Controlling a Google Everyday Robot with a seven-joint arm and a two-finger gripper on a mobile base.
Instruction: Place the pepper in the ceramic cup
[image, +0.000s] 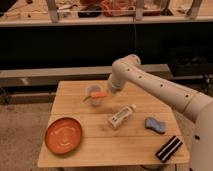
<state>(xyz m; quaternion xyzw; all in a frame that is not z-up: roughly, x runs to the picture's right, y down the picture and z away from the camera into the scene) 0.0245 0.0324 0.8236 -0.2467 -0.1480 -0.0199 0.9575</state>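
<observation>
The ceramic cup (92, 91) is a small pale tumbler standing upright at the back middle of the wooden table (95, 150). The pepper (99, 95) is a slim orange piece held roughly level at the cup's right rim, its tip reaching over the opening. My gripper (107, 93) comes in from the right on the white arm (150, 85) and is shut on the pepper's right end, just right of the cup.
A round orange plate (64, 135) lies front left. A white tube-shaped bottle (121, 116) lies on its side mid-table. A blue object (155, 125) and a black block with a white stripe (169, 148) sit front right. A dark shelf runs behind the table.
</observation>
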